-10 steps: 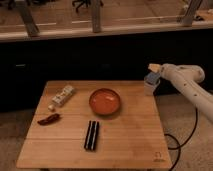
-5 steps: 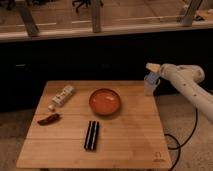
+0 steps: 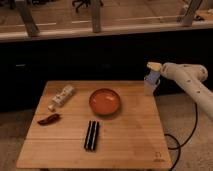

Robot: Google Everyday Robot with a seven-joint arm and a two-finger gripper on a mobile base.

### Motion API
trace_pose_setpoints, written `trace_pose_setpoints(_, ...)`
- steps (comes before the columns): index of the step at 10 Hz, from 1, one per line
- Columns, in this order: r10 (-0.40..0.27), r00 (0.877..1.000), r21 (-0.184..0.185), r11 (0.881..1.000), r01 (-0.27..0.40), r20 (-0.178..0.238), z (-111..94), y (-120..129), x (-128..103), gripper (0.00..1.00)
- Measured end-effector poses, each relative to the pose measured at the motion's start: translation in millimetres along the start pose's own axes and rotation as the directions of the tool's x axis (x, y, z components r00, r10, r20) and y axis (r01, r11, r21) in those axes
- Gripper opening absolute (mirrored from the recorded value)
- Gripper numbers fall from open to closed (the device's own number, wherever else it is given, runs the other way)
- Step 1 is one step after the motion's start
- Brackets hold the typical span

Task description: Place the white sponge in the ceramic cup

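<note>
The ceramic cup (image 3: 149, 89) is small and pale and stands at the table's far right corner. The white sponge (image 3: 152, 78), a pale bluish block, sits upright at the cup's mouth, its lower end at or inside the rim. My gripper (image 3: 154, 67) comes in from the right on a white arm and is directly over the sponge, against its top. It is open and does not grip the sponge.
An orange-red bowl (image 3: 105, 101) sits mid-table, left of the cup. A black bar (image 3: 91, 135) lies in front of it. A white patterned bar (image 3: 62, 96) and a red item (image 3: 49, 119) lie at the left. The wooden table (image 3: 130, 140) ends just right of the cup.
</note>
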Motion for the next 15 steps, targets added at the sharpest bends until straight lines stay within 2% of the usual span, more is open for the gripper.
trace_pose_setpoints(6,0.132,0.988,0.018,0.991,-0.134,0.081,7.3,8.1,3.4,0.80)
trace_pose_setpoints(11,0.224,0.965,0.011,0.974,-0.227,0.137,13.0,15.8,5.4,0.80)
trace_pose_setpoints(15,0.288,0.938,0.010,0.955,-0.296,0.191,17.8,20.9,5.5,0.80)
